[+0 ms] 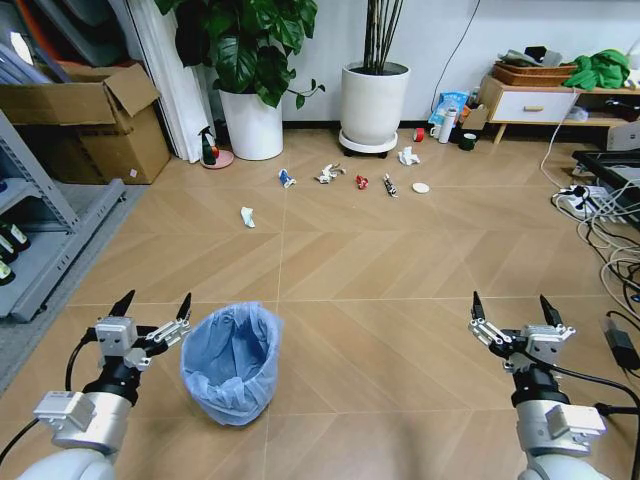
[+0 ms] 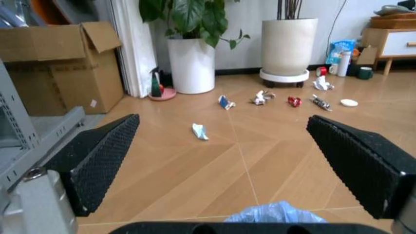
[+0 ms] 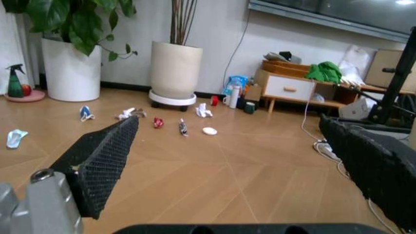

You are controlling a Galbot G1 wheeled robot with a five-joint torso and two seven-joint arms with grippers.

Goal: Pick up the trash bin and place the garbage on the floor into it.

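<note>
The bin stands on the floor just beside the left gripper, whose jaws gape wide and empty. Best to pinch the rim squarely, bag included. The right gripper hangs open, idle; garbage lies well ahead.

Each hand has pointed black textured fingers on silver metal — black cables trailing behind.
</note>
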